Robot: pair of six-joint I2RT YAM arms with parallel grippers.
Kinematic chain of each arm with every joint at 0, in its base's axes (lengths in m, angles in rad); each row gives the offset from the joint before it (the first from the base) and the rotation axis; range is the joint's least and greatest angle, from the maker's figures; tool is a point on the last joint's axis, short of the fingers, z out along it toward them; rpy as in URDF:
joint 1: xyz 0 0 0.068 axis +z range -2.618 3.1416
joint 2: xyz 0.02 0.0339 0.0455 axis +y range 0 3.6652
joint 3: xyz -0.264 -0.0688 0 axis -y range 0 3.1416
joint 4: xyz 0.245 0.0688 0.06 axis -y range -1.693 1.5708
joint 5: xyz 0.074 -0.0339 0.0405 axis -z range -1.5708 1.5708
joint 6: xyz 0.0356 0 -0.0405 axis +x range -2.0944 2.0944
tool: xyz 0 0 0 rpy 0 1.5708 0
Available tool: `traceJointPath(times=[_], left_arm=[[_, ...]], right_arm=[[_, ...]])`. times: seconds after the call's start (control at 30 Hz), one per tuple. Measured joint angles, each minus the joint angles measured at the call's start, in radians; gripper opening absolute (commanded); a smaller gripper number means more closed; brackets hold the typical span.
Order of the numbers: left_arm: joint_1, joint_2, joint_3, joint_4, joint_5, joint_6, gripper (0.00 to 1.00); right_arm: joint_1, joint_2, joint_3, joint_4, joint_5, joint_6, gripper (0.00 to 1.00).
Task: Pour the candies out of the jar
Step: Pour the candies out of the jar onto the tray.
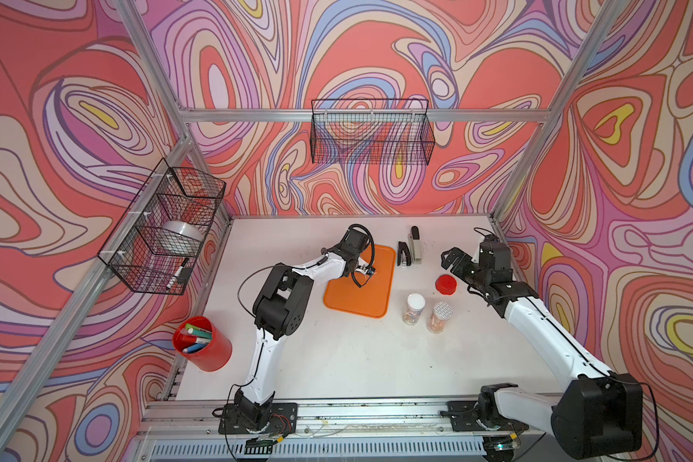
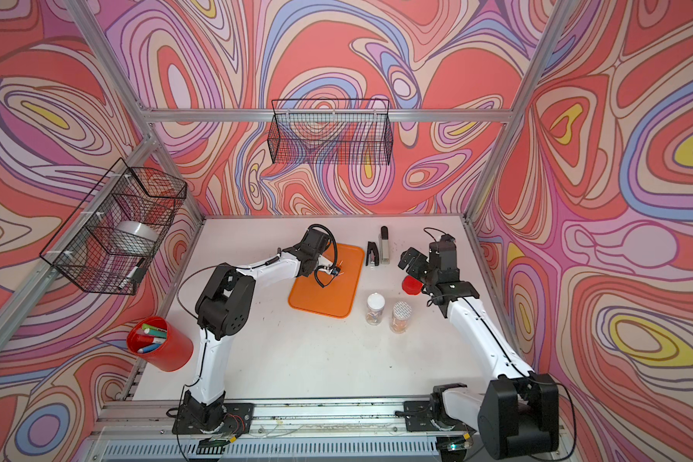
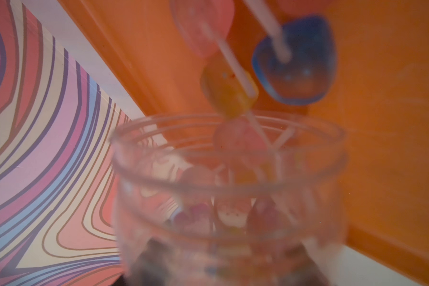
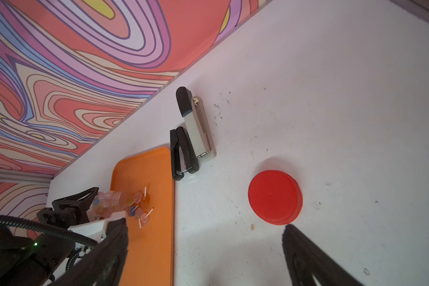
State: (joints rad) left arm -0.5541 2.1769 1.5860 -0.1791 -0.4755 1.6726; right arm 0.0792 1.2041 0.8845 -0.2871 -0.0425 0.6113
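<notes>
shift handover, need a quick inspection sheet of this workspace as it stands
surface: white table, scuffed; orange tray on it
job's things: clear jar tipped over the tray; candies spilled at its mouth, more inside
clutter: red lid, black stapler, beige stapler, white-capped jar, foil-topped jar, red cup of markers
claws: left claw shut on the jar; right claw open, above the table near the lid
cables: black hose looped at the left wrist
surroundings: swirly walls; side basket, back basket
</notes>
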Motion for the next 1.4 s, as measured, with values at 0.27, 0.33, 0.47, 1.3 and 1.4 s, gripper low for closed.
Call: traceJointPath(times=[0.27, 0.33, 0.47, 1.3, 1.4], left_arm=[[-0.003, -0.114, -0.112, 0.051, -0.006, 0.112, 0.0], [-0.003, -0.154, -0.146, 0.066, -0.003, 0.134, 0.0], [-0.003, -0.219, -0.191, 0.072, 0.011, 0.164, 0.0], [0.019, -0.256, -0.225, 0.11, 0.084, 0.107, 0.0], [0.038, -0.283, -0.219, 0.084, 0.136, -0.005, 0.0]], right_arm=[[0.0, 0.003, 0.0, 0.011, -0.012, 0.008, 0.98], [0.0, 0.004, 0.0, 0.013, -0.018, 0.012, 0.98], [0.0, 0.004, 0.0, 0.021, -0.027, 0.019, 0.98], [0.0, 0.004, -0.003, 0.054, -0.081, 0.029, 0.98], [0.0, 0.004, -0.003, 0.068, -0.109, 0.029, 0.98]])
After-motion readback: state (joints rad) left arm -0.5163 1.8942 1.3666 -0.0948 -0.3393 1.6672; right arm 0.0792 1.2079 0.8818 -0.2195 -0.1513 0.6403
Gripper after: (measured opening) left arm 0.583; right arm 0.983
